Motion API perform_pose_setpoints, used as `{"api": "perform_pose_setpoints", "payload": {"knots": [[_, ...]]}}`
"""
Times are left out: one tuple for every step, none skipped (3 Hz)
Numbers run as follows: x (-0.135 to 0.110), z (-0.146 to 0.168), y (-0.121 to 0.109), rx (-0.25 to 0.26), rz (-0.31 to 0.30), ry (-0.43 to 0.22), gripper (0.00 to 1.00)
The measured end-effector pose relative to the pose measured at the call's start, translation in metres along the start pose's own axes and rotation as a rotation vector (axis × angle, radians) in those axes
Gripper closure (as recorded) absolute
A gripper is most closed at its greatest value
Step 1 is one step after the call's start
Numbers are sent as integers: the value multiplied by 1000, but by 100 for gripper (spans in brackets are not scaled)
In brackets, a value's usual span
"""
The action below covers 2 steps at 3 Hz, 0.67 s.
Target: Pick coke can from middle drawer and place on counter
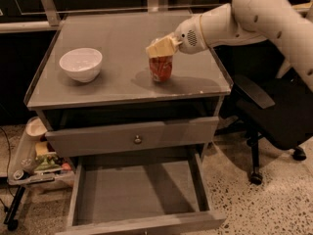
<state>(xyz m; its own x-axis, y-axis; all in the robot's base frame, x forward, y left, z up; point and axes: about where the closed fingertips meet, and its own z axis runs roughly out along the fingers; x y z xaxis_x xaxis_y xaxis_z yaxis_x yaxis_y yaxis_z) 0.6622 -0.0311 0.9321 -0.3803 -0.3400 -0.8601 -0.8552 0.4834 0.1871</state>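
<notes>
The red coke can (160,69) stands upright on or just above the grey counter (117,31), right of centre near the front edge. My gripper (159,48) comes in from the right on the white arm (230,21), and its cream fingers close over the can's top, hiding the silver lid. The middle drawer (137,195) is pulled open below the counter, and its flat grey bottom is bare.
A white bowl (80,63) sits on the counter's left side. A closed drawer front with a round knob (137,139) lies above the open drawer. A black office chair (274,106) stands at the right. A low cart with clutter (36,158) stands at the left on the floor.
</notes>
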Motion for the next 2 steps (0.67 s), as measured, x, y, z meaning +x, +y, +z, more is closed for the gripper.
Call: {"api": "perform_pose_setpoints", "payload": {"knots": [[-4, 41, -9, -89, 11, 9, 100], [-7, 54, -9, -119, 6, 22, 100]]}}
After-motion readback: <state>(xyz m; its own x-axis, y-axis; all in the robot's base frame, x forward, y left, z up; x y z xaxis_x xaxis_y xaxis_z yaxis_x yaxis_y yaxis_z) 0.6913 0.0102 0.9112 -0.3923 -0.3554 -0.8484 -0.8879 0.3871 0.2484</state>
